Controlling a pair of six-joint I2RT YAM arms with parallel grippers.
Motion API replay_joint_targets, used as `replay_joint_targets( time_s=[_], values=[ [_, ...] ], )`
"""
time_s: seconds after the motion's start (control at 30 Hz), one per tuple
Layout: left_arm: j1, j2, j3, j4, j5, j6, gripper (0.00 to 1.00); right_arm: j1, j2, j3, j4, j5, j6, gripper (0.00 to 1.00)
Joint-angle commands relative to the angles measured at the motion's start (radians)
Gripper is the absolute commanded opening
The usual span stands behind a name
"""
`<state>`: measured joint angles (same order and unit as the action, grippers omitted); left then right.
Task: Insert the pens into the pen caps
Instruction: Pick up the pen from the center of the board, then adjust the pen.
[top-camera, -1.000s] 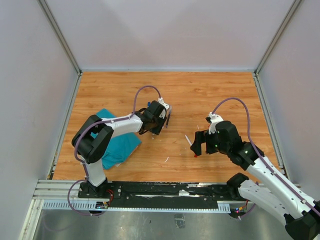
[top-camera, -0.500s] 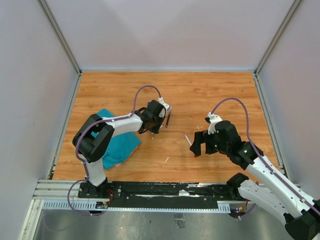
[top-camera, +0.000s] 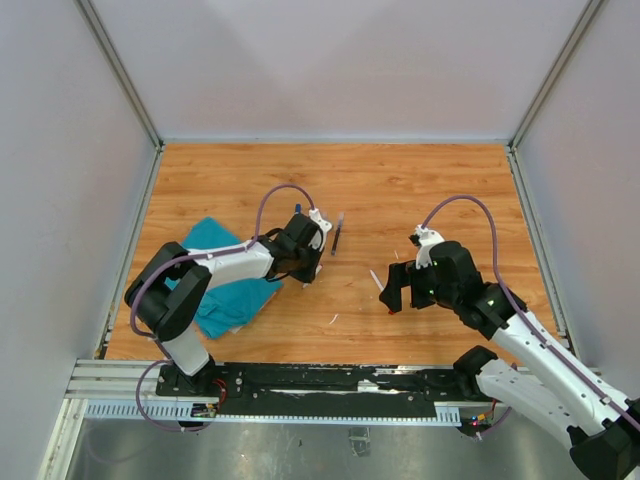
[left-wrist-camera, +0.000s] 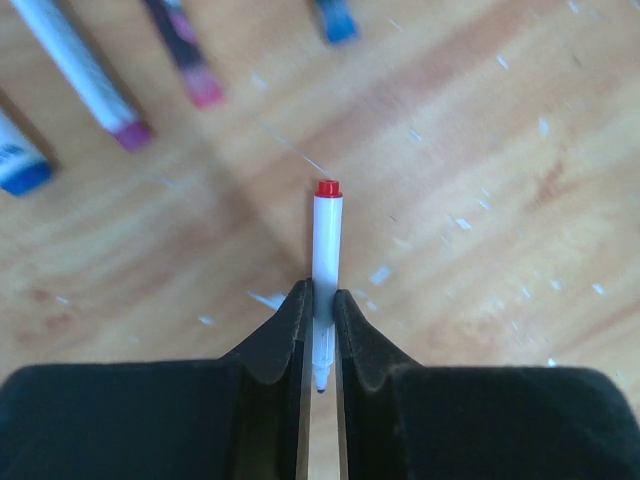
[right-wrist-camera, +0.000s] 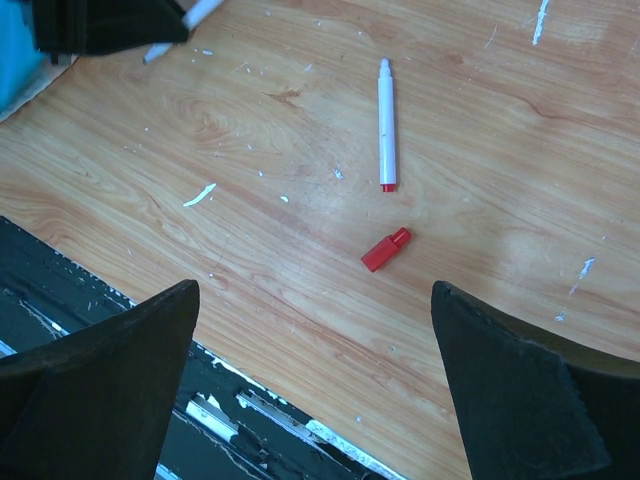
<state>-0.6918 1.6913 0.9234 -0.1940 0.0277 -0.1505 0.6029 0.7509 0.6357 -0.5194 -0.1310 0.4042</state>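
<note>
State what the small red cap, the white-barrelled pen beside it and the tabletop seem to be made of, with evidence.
The small red cap: probably plastic, smooth, uniform colour. The white-barrelled pen: likely plastic too, even white barrel. The tabletop: wood or wood-look laminate; grain lines show, scuffed with pale flecks.

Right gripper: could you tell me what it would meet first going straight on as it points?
Probably the red cap, lying ahead of the open right gripper, nearer than the white pen; depth is hard to judge.

My left gripper (left-wrist-camera: 321, 293), reaching toward one o'clock, pinches a pen (left-wrist-camera: 326, 230), while my right gripper (right-wrist-camera: 315, 300) hangs wide open toward ten o'clock.
</note>
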Motion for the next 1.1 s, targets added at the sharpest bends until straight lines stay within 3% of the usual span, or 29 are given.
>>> replay_joint_targets(
  time_s=[0.0,0.33,0.5,0.7,1.07],
  values=[
    [-0.083,-0.082,-0.035,-0.039,0.052,-0.021,0.12,-0.010,-0.022,0.002,0.033,0.014,0.007,0.99],
    [-0.193,-0.244,-0.134,0.178,0.131,-0.126,0.09,-0.010,-0.097,-0.044,0.144,0.087,0.150,0.99],
    [-0.213,-0.296,-0.170,0.335,0.221,-0.200,0.08,-0.011,-0.123,-0.132,0.359,0.003,0.341,0.98],
    [-0.251,-0.287,-0.150,0.373,0.237,-0.228,0.08,-0.009,-0.043,-0.209,0.596,-0.105,0.528,0.87],
    [-0.308,-0.290,-0.147,0.407,0.211,-0.242,0.07,-0.011,0.009,-0.271,0.665,-0.076,0.646,0.54]
  ],
)
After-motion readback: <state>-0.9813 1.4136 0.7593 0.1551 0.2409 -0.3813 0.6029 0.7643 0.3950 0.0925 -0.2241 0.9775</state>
